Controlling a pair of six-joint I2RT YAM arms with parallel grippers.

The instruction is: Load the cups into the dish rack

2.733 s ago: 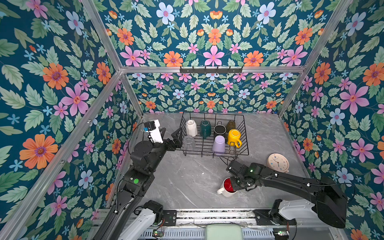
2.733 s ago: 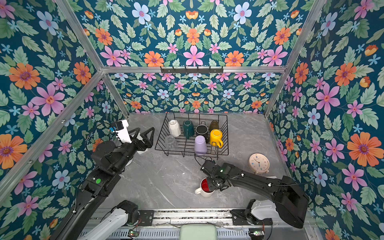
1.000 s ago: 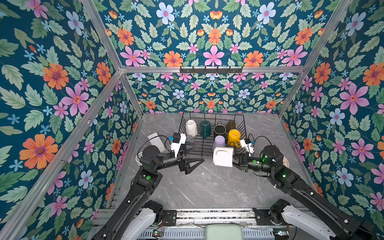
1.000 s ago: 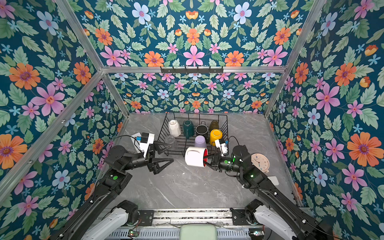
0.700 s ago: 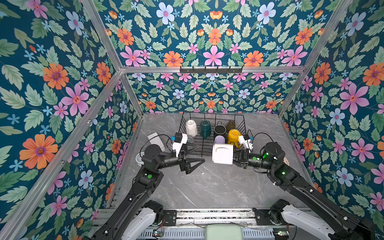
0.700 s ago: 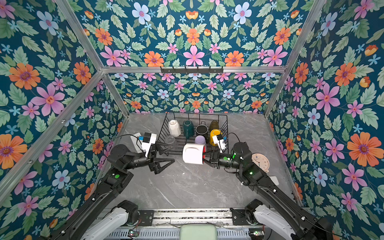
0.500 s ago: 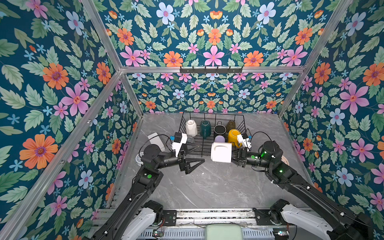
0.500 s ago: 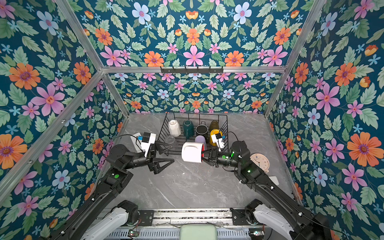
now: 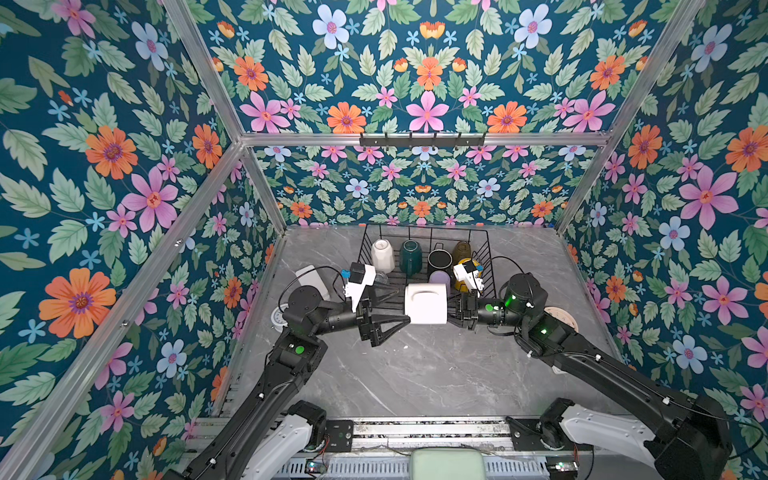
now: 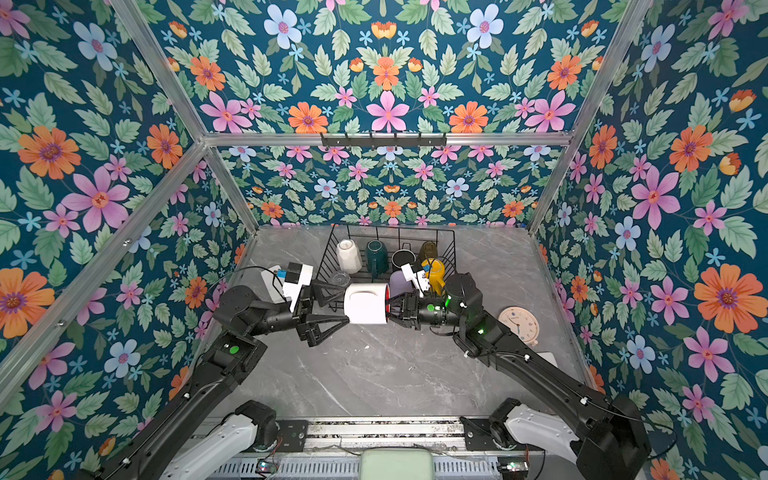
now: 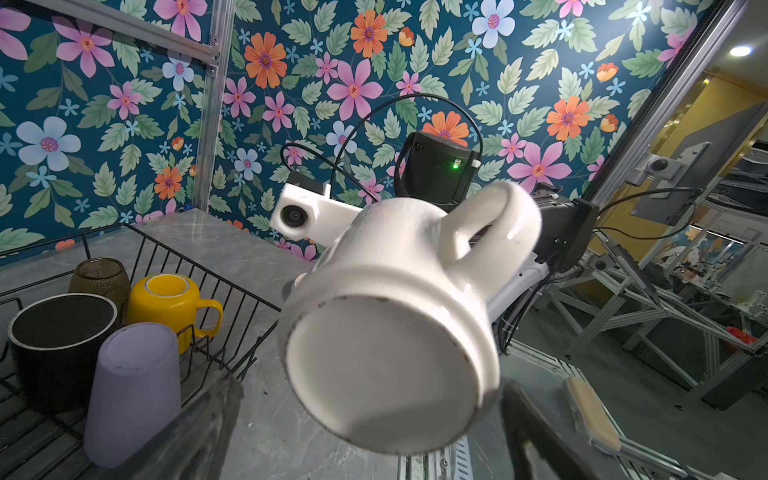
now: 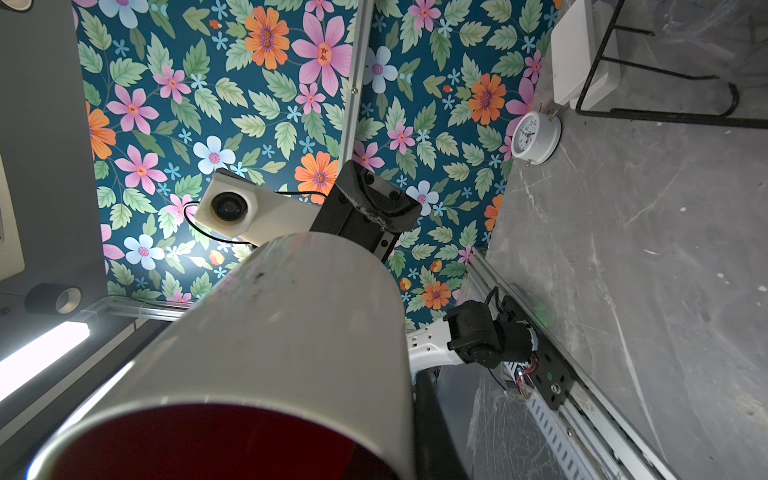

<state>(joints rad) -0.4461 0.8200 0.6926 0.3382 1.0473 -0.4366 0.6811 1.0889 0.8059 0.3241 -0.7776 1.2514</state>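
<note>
A white mug with a red inside (image 9: 426, 305) (image 10: 365, 303) hangs on its side above the table, in front of the dish rack (image 9: 424, 227) (image 10: 392, 227). My right gripper (image 9: 455, 309) (image 10: 395, 309) (image 12: 411, 449) is shut on its rim, one finger (image 12: 432, 415) outside the wall. My left gripper (image 9: 399, 305) (image 10: 343, 303) (image 11: 368, 388) stands open, its fingertips at the mug's base (image 11: 386, 365). In the rack are a cream mug (image 9: 382, 255), dark green mug (image 9: 410, 255), black mug (image 11: 62, 332), amber tumbler (image 11: 99, 276), yellow mug (image 11: 170, 303) and lilac tumbler (image 11: 133, 390).
A small white alarm clock (image 9: 278, 318) (image 12: 536, 135) and a flat white box (image 9: 311, 278) (image 12: 582, 50) lie left of the rack. A round beige clock (image 10: 519, 324) lies at the right, behind my right arm. Patterned walls close in three sides.
My right gripper lifted the white mug off the table's front, turned it sideways and moved it left, up to the open left gripper. The left arm swung in from the back left.
</note>
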